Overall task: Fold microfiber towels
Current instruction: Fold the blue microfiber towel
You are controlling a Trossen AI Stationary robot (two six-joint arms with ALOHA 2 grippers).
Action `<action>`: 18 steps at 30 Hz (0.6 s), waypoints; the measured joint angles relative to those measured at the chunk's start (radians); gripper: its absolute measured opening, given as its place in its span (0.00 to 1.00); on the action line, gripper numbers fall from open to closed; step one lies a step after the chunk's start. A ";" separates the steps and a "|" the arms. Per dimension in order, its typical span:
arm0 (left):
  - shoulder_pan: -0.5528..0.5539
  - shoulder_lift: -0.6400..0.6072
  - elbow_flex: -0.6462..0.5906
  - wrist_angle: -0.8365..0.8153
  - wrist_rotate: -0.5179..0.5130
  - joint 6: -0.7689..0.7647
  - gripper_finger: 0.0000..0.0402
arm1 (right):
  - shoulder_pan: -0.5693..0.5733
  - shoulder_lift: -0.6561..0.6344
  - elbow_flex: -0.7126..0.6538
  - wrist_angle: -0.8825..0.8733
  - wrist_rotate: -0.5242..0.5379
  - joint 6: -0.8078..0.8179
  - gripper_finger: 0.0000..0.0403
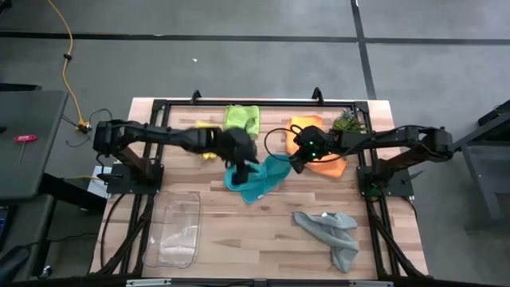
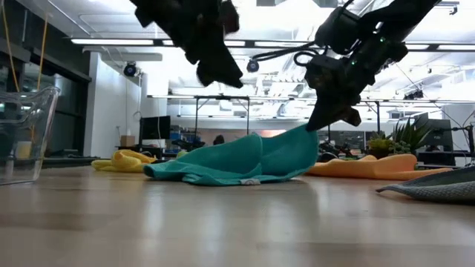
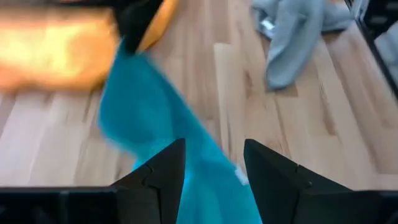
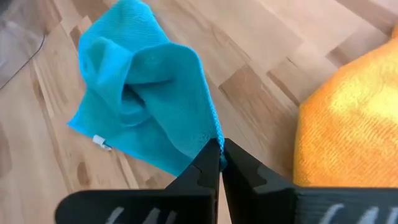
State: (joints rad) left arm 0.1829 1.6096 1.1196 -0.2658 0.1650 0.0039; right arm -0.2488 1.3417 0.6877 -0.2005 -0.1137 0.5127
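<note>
A teal towel (image 1: 256, 180) lies bunched at the table's middle, with one corner raised. My right gripper (image 2: 325, 120) is shut on that corner and comes in from the table's right. My left gripper (image 2: 223, 74) hangs open above the towel's left part, clear of it; in its wrist view the teal cloth (image 3: 155, 124) shows below the open fingers. The orange towel (image 1: 327, 163) lies under my right arm. A lime green towel (image 1: 241, 119) and a yellow towel (image 1: 209, 137) lie at the far side. A grey towel (image 1: 331, 231) lies crumpled near the front right. My right gripper pinches a corner of the teal towel (image 4: 211, 134) between its two fingertips (image 4: 208, 163), slanting down from the table's right. That corner is lifted off the wood (image 2: 303, 135). The rest of the towel slopes down from it and lies rumpled on the table (image 2: 215, 172).
A clear plastic tray (image 1: 177, 231) stands at the front left. A small spiky green plant (image 1: 347, 121) sits at the far right corner. Bare wood (image 1: 255, 239) lies between the tray and the grey towel.
</note>
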 joint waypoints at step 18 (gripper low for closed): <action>-0.158 0.337 -0.002 0.215 -0.241 -0.123 0.38 | 0.000 -0.002 0.000 0.009 -0.001 0.037 0.00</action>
State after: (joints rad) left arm 0.0246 1.9467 1.1176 -0.0513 -0.0764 -0.1194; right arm -0.2489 1.3399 0.6876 -0.1917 -0.1146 0.5499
